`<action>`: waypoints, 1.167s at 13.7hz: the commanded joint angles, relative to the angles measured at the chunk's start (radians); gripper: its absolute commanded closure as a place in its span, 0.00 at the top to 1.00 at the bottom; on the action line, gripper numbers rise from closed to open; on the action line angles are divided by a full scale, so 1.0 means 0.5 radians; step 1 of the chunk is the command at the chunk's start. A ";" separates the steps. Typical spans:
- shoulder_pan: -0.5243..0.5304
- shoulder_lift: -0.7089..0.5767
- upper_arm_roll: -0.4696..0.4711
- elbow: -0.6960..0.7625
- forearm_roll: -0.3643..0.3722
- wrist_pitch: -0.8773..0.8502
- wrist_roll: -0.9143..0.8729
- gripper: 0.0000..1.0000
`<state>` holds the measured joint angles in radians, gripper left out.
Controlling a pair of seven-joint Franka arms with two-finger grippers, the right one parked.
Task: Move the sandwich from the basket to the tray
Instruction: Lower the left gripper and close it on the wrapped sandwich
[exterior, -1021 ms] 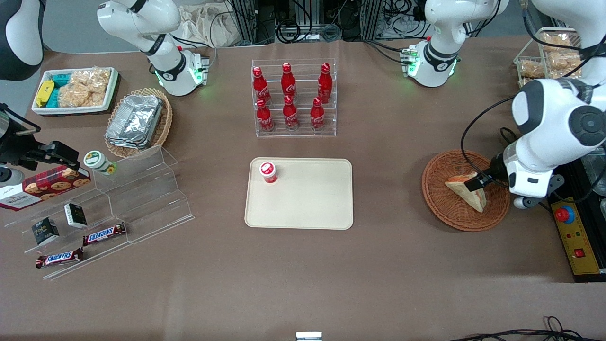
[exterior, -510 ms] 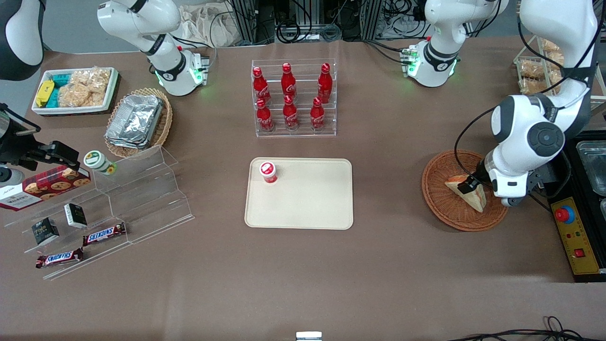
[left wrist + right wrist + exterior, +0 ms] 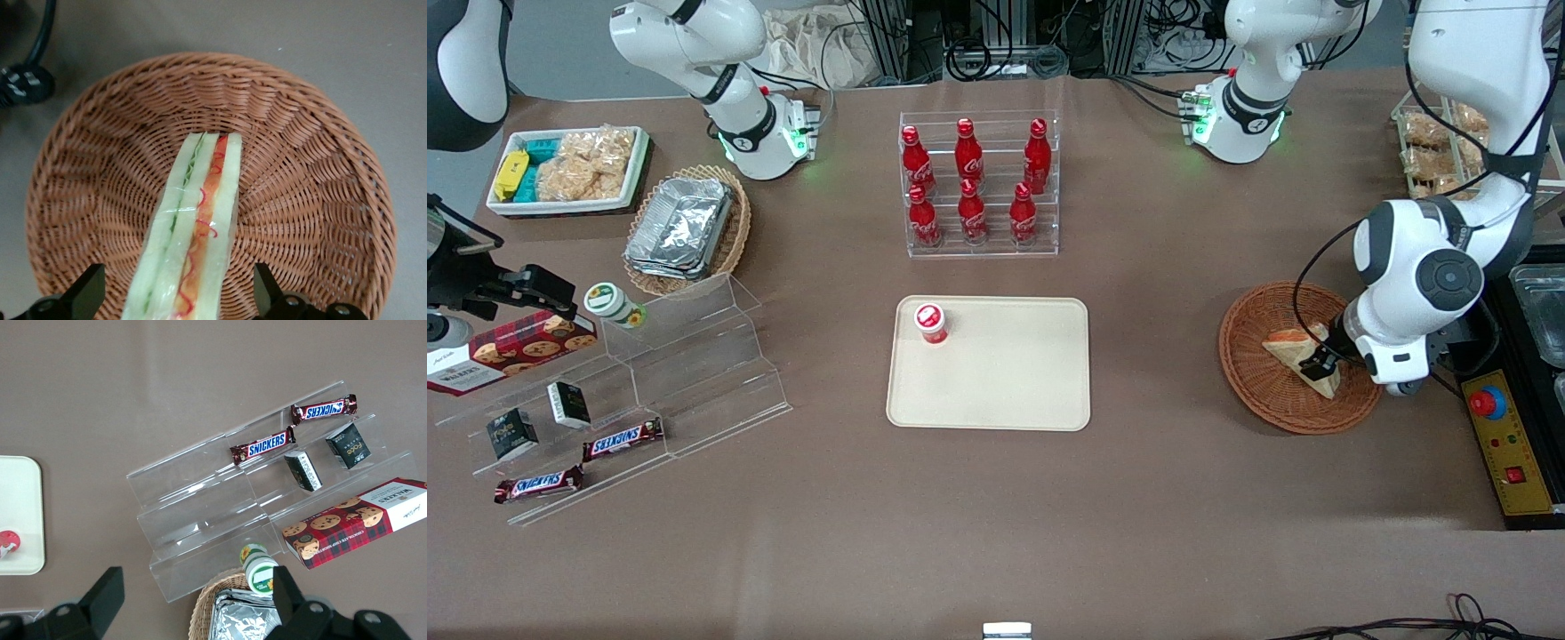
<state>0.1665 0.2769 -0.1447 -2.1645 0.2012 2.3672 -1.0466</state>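
Note:
The sandwich (image 3: 1288,346) is a pale wedge lying in the round reddish-brown basket (image 3: 1254,391) toward the working arm's end of the table. My left gripper (image 3: 1320,362) is low over the basket, at the sandwich's end nearer the front camera. In the left wrist view the sandwich (image 3: 200,213) shows green and red-orange filling on its edge, and the gripper (image 3: 175,290) is open with its black fingers (image 3: 85,292) straddling it, a gap on each side. Basket weave (image 3: 313,167) surrounds it. The beige tray (image 3: 1014,391) lies mid-table, apart from the basket.
A red-capped bottle (image 3: 931,324) stands on the tray's corner. A clear rack of red bottles (image 3: 978,191) stands farther from the camera than the tray. A yellow control box with a red button (image 3: 1487,403) sits beside the basket. A clear stepped shelf (image 3: 667,373) holds snacks toward the parked arm's end.
The left arm's wrist came down over the basket, and the gripper shifted along the sandwich toward its end nearer the camera. The sandwich has not moved.

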 commanded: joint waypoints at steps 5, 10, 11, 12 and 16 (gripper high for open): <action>-0.005 0.050 -0.008 -0.021 0.046 0.039 -0.131 0.18; -0.008 0.017 -0.014 0.006 0.046 0.015 -0.091 0.00; -0.008 0.014 -0.017 0.052 0.046 -0.016 -0.082 0.00; -0.005 0.005 -0.020 0.113 0.043 -0.089 -0.070 0.00; -0.008 -0.029 -0.048 0.471 0.012 -0.628 0.193 0.00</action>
<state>0.1638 0.2837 -0.1576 -2.0278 0.2062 2.1925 -1.0165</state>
